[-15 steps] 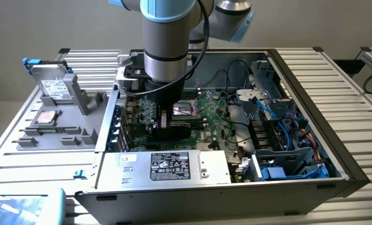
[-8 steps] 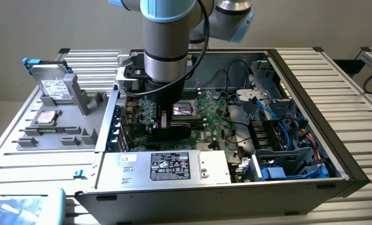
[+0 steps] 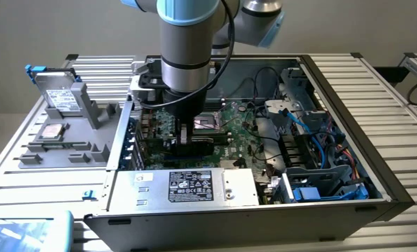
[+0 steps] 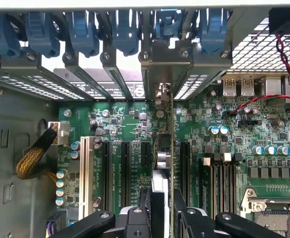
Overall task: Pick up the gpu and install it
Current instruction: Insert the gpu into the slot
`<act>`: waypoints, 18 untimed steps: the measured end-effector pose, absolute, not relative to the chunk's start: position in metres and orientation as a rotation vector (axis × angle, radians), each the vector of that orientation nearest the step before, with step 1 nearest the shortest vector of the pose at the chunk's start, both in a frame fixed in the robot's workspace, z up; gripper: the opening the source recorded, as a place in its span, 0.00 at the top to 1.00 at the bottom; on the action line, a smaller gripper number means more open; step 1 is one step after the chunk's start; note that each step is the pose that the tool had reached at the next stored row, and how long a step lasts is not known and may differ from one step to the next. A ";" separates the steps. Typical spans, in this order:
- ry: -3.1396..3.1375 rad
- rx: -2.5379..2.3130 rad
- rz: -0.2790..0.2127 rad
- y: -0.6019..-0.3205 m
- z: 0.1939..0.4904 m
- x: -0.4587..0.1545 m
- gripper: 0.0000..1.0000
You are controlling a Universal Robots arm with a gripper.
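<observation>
the gpu [image 4: 171,148], a thin green card, stands on edge over the motherboard's expansion slots.

the open computer case [image 3: 376,173] hems the gripper [image 3: 183,137] in on every side. the gripper is low over the motherboard [image 3: 237,126], closed on the gpu [image 4: 171,148], which stands on edge above the expansion slots [image 4: 125,168]. just beside it toward the camera sits the power supply [image 3: 187,186], leaving little room there. on the exterior view's right, blue cables [image 3: 296,121] and drive cages [image 3: 321,181] crowd the bay. ahead of the card, the rear wall's slot covers [image 4: 110,82] and blue latches [image 4: 80,29] close off the way. the memory sticks [image 4: 219,178] stand near on one flank. above the case the way is open, and the ribbed table [image 3: 376,94] around it lies bare on the exterior view's right.
</observation>
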State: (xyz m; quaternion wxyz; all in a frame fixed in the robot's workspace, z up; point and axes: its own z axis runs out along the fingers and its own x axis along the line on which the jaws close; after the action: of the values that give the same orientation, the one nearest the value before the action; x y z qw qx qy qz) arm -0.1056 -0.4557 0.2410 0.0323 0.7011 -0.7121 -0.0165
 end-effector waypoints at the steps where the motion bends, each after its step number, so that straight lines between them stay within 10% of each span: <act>1: -2.192 2.159 -0.051 -0.456 0.241 -0.106 0.72; 18: -2.192 2.159 -0.050 -0.456 0.240 -0.107 0.72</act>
State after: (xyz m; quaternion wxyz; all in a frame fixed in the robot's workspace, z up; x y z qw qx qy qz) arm -0.1067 -0.4558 0.2397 0.0322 0.7011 -0.7121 -0.0162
